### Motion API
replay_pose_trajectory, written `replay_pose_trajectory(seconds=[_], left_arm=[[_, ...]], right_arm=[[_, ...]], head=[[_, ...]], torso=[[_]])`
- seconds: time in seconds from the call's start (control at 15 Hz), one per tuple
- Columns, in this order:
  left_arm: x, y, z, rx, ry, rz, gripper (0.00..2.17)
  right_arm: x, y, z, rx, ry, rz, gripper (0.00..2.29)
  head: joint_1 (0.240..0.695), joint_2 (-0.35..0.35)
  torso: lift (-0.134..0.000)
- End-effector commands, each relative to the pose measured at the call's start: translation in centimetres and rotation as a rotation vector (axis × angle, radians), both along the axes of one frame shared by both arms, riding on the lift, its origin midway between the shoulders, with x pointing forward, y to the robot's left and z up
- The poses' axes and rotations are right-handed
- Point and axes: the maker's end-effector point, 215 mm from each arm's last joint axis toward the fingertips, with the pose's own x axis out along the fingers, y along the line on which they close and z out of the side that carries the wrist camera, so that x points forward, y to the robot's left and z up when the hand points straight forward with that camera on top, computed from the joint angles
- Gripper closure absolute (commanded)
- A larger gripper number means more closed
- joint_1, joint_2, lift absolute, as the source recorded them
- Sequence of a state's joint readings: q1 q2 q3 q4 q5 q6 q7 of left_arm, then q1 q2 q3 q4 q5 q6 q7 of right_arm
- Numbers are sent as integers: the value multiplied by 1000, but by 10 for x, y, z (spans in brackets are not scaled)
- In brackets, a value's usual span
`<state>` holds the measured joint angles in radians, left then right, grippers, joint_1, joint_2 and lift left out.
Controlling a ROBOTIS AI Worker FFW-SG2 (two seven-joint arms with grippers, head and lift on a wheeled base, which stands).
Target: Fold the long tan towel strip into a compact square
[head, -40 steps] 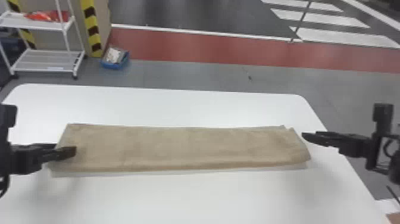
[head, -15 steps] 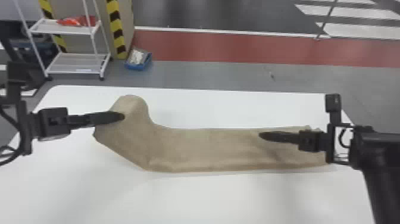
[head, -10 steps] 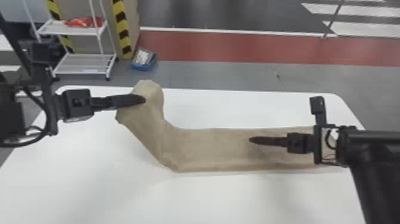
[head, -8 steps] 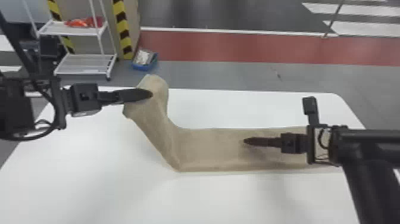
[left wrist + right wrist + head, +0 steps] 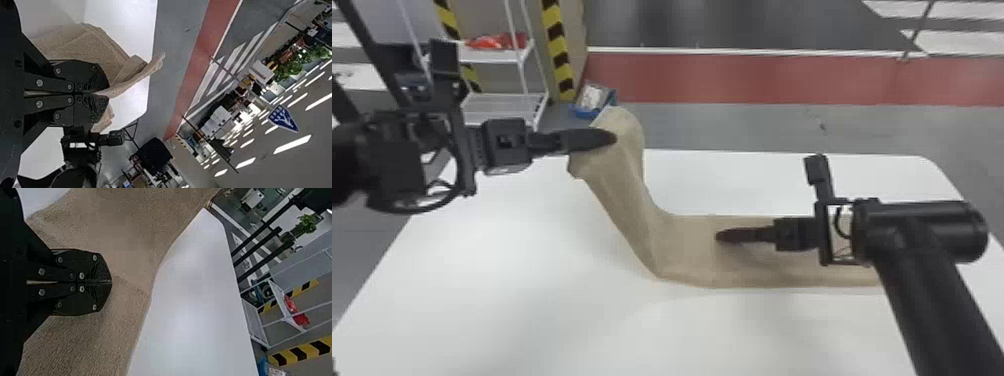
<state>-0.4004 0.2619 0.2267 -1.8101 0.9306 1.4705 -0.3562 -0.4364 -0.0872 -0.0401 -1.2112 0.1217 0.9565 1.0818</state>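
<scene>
1. Towel [image 5: 682,245] — 1 end lifted, the rest flat on the table [image 5: 507,310].
2. Left gripper [image 5: 613,138]: closed, pinching the lifted end.
3. Right gripper [image 5: 720,236]: 2 fingers together — holding nothing, over the flat part.

I count one left gripper [image 5: 614,137], one right gripper [image 5: 717,236], one towel strip [image 5: 687,252], one table [image 5: 507,315]. Head view, between ten and eleven o'clock: one rack [image 5: 497,57], two striped bands [image 5: 558,50]; at eleven, one blue bin [image 5: 586,113].
</scene>
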Motion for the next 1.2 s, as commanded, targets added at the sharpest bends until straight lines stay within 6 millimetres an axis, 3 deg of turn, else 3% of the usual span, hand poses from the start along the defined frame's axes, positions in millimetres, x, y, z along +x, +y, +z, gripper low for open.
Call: replay_pose_trajectory(seconds=[0.0, 0.4, 1.13], left_arm=[[2, 0, 9, -10, -15, -1, 1851], [3, 3, 20, -20, -32, -4, 1851], [2, 11, 30, -49, -44, 0, 1851]], right_arm=[[1, 22, 2, 22, 3, 23, 1764], [17, 68, 8, 73, -33, 63, 1764], [40, 79, 11, -7, -84, 94, 1764]], head=[[695, 6], [695, 63], [688, 102]], torso=[[-124], [-124], [-124]])
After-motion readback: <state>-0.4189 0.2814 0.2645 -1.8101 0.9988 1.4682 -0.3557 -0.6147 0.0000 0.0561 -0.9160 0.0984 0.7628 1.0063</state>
